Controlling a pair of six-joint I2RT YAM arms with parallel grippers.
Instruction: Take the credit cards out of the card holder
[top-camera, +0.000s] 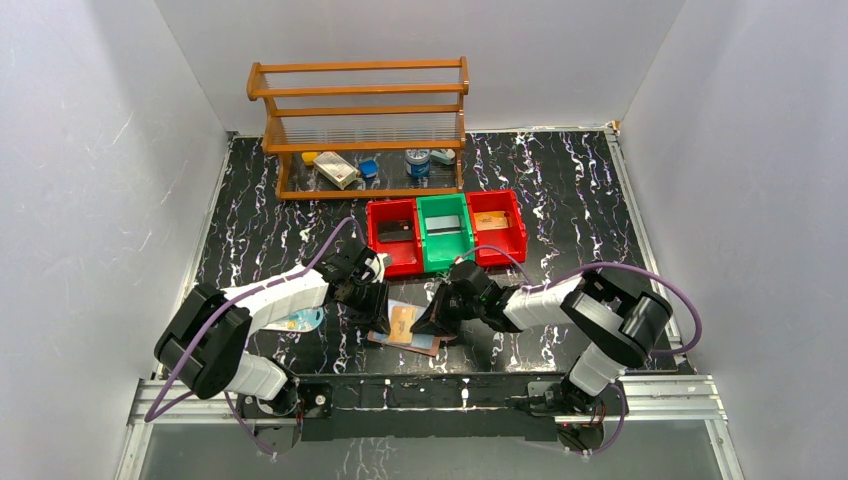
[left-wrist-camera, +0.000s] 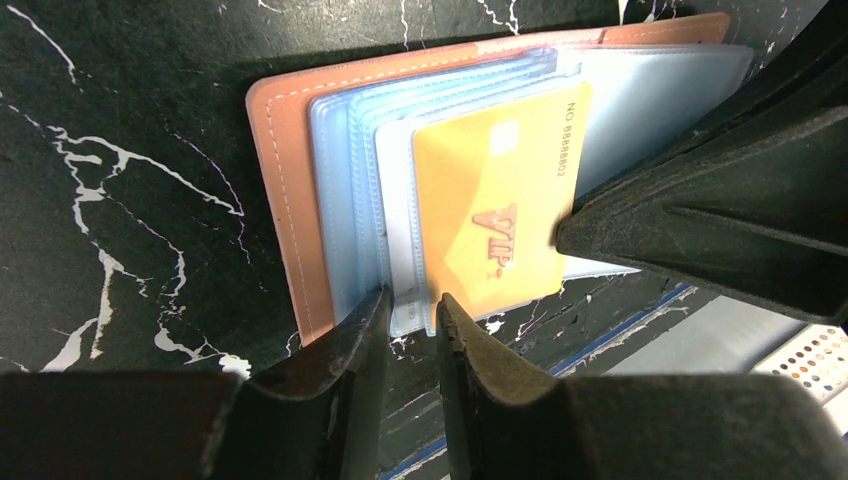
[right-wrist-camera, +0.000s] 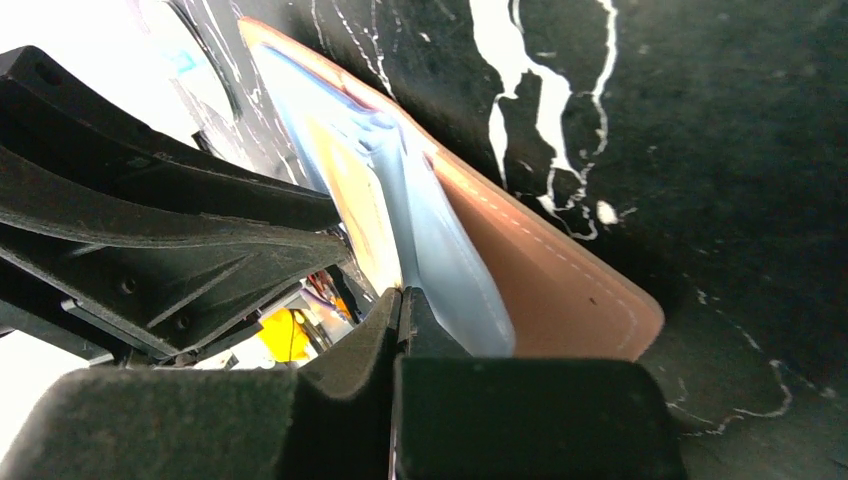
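The card holder (top-camera: 385, 340) lies open on the black marble table, with brown leather (left-wrist-camera: 285, 200) and pale clear pockets (left-wrist-camera: 345, 180). An orange credit card (left-wrist-camera: 497, 215) marked VIP sticks partly out of a pocket. My left gripper (left-wrist-camera: 410, 310) is narrowly open, its tips astride the near edge of the pocket stack. My right gripper (right-wrist-camera: 402, 297) is shut on the orange card's edge (right-wrist-camera: 355, 200) and shows as dark fingers (left-wrist-camera: 700, 230) in the left wrist view. Both grippers meet over the holder, left (top-camera: 378, 305) and right (top-camera: 432, 322). A pale blue card (top-camera: 297, 322) lies flat by the left arm.
Three bins stand behind the holder: red (top-camera: 394, 235), green (top-camera: 444, 230), red (top-camera: 495, 225), each with a flat item inside. A wooden rack (top-camera: 360, 120) with small items stands at the back. White walls close in left and right. The table's front edge is near.
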